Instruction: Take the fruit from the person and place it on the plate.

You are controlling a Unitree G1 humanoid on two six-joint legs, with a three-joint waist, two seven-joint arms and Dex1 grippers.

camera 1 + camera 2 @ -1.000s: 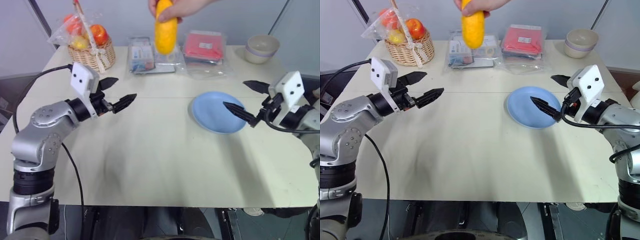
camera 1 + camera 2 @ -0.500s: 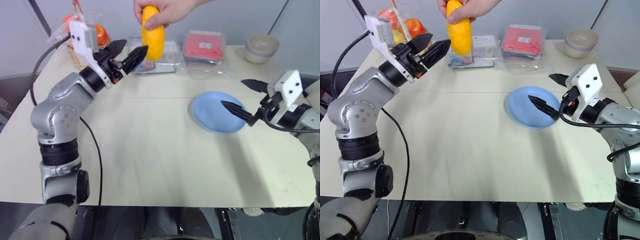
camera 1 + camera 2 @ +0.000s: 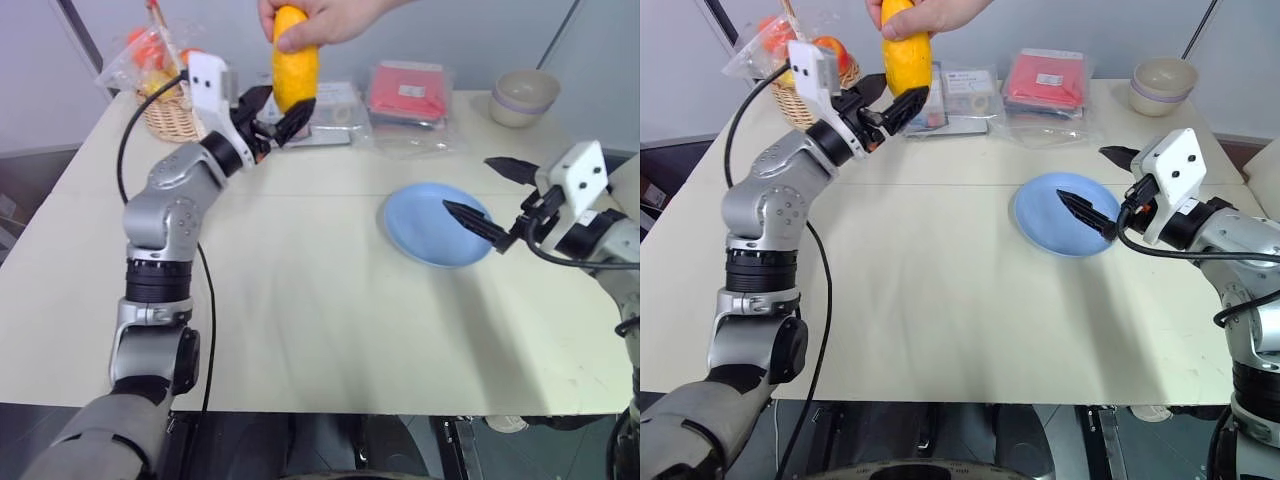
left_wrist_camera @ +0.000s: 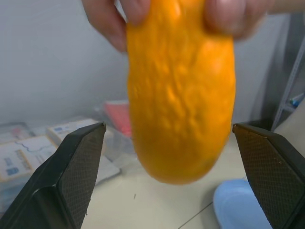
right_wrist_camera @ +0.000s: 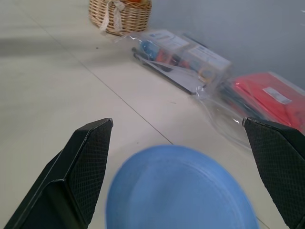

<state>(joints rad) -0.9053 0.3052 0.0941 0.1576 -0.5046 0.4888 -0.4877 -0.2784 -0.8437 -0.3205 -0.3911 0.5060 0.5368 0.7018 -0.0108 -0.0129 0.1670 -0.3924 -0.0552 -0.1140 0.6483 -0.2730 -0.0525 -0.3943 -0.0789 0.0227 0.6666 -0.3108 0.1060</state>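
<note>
A yellow-orange oblong fruit is held upright by a person's hand above the bench's far side. The wrist view reveals its dimpled skin between the wide-open left end effector, untouched. The right end effector is spread empty over the blue plate.

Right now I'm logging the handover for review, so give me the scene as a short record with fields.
fruit: yellow-orange fruit held upright above the table's far side
held by: person's hand, gripping its top
left gripper: open, fingers either side of the fruit's lower end, not yet closed
right gripper: open, hovering at the plate
plate: light-blue plate, nothing on it
also on table: fruit basket, cream bowl, plastic-wrapped packs
</note>
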